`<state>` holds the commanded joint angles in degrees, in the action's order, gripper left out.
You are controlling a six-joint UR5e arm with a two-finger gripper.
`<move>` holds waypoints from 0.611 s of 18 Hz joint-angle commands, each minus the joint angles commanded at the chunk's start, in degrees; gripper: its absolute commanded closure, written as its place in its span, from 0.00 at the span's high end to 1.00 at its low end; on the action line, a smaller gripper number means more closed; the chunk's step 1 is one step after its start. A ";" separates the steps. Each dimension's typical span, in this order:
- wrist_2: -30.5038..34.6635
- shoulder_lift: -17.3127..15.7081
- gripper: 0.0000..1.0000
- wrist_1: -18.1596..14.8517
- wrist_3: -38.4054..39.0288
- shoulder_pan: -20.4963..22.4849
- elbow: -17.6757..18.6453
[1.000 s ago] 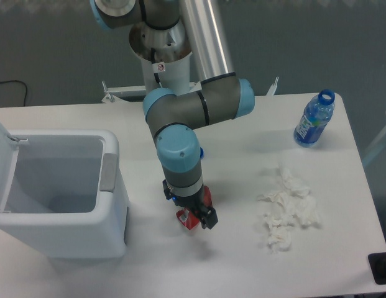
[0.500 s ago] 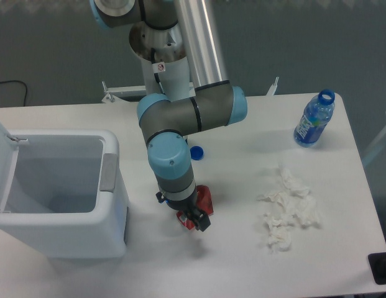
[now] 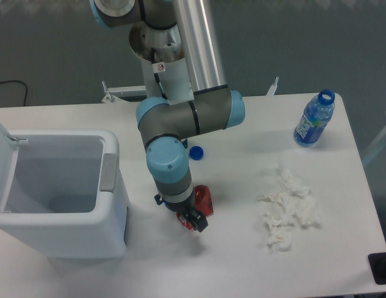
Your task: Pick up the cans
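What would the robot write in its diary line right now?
phase: grasping | gripper: shut on red can | can: near table | bin: open, left

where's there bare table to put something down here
Bare table runs along the back, behind the bin. Another open patch lies between the blue cap and the bottle. The front edge below the tissues is free too. It is crowded around the tool and red can, beside the bin.
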<state>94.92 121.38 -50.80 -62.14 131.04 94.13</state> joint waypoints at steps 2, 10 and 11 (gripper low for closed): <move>0.00 0.09 1.00 0.00 0.35 -0.09 0.00; 0.09 0.88 1.00 0.09 0.35 -0.18 -0.18; 0.09 0.97 1.00 0.09 0.27 -0.18 -0.18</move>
<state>95.01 122.34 -50.71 -61.87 130.87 93.96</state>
